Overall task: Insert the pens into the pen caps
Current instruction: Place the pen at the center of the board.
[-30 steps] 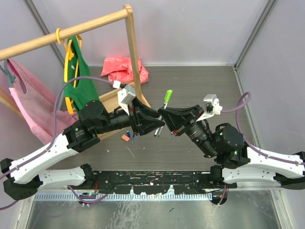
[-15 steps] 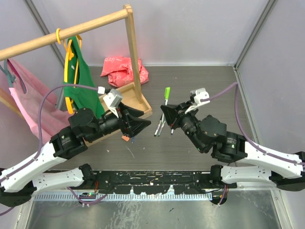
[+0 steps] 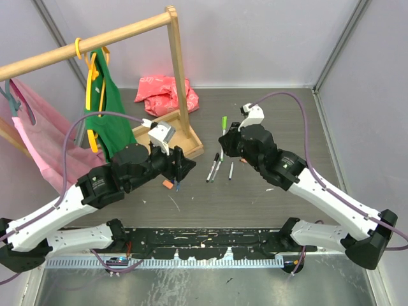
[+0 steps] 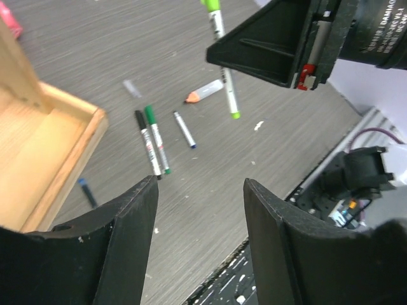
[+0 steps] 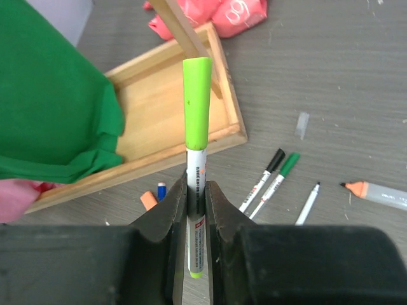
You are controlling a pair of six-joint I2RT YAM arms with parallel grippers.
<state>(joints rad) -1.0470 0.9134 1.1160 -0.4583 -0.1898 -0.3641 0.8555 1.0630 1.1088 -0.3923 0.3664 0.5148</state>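
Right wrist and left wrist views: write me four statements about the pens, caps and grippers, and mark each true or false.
1. The right gripper is shut on a pen with a light-green cap. True.
2. The left gripper holds a black cap. False: it is open and empty.
3. A black-capped pen and a green-capped pen lie side by side on the table. True.
4. The orange cap lies inside the wooden tray. False: it lies on the table outside it.

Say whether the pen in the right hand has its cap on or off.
On: the pen wears a lime green cap on top.
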